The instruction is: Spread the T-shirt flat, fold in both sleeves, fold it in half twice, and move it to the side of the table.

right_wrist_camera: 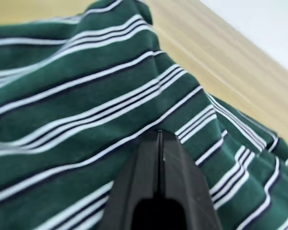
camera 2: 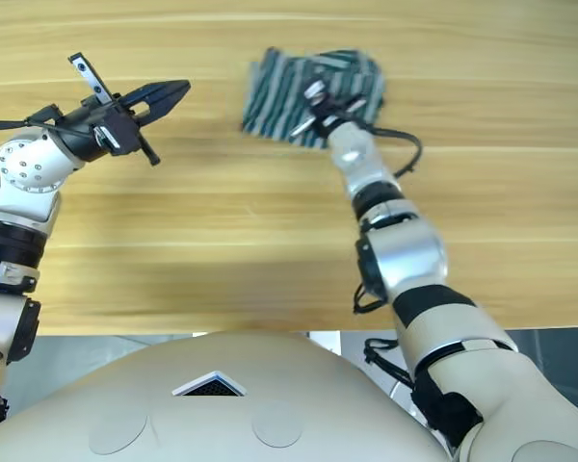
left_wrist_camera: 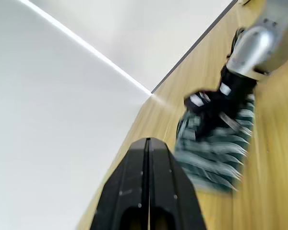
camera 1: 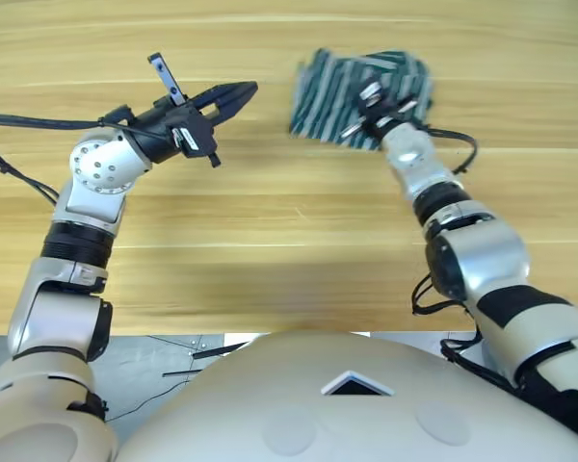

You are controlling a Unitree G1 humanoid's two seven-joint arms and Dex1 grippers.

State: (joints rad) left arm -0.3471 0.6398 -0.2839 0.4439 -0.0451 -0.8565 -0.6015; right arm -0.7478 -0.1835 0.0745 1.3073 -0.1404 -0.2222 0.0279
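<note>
The T-shirt (camera 1: 332,91) is dark green with white stripes and lies folded into a small bundle at the far middle-right of the wooden table (camera 1: 289,241). My right gripper (camera 1: 371,96) rests on top of the bundle. In the right wrist view its fingers (right_wrist_camera: 158,132) are shut, with the tip against the striped cloth (right_wrist_camera: 86,96); no fabric shows between them. My left gripper (camera 1: 250,89) hovers above the table to the left of the shirt, shut and empty, pointing toward it. The left wrist view looks past its closed tip (left_wrist_camera: 148,140) at the bundle (left_wrist_camera: 216,158).
Bare wood stretches left of and in front of the shirt. A black cable (camera 1: 19,123) trails from the left arm over the table's left side. The table's near edge (camera 1: 173,333) runs just above the robot's torso. A white wall (left_wrist_camera: 62,96) stands beyond the far edge.
</note>
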